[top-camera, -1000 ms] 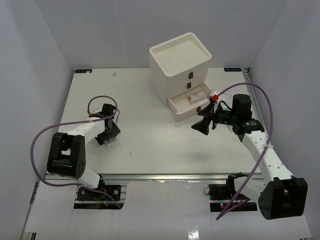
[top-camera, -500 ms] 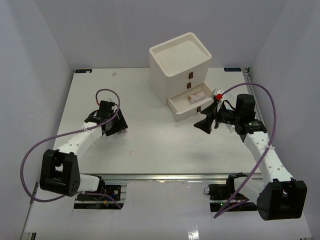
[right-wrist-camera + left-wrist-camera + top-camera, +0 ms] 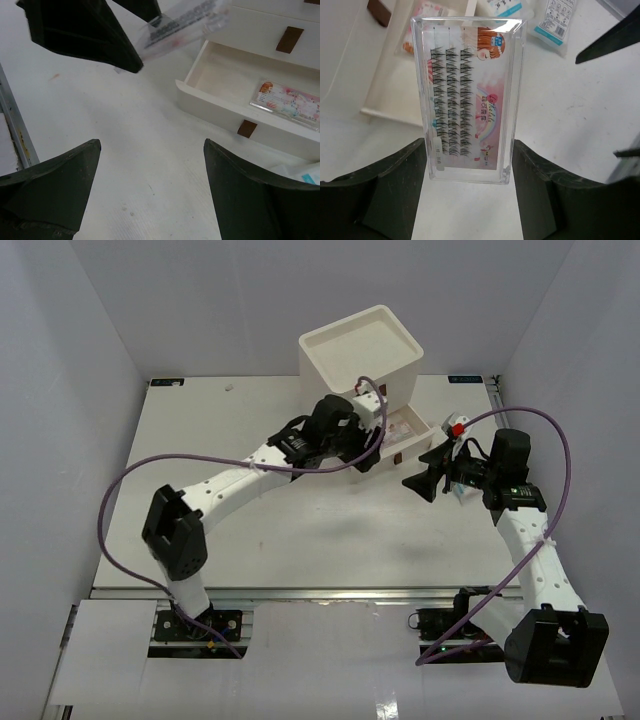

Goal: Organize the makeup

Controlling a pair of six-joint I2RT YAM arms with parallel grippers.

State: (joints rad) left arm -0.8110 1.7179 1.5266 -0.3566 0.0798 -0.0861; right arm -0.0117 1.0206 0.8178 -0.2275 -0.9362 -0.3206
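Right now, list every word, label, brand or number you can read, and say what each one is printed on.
No text reads clearly enough to quote.
On the lash case, pink card: a cursive brand word and a column of characters, too blurred.
On the sachets: teal print, too small.
On the second lash case in the open drawer: print blurred.

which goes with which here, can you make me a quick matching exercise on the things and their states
Things
1 clear lash case
2 right gripper
3 bottom drawer
4 blue-print sachet
States
a pulled out, second lash pack inside
b lying on the table
c clamped in the left gripper
d open, empty
Pairs: 1-c, 2-d, 3-a, 4-b
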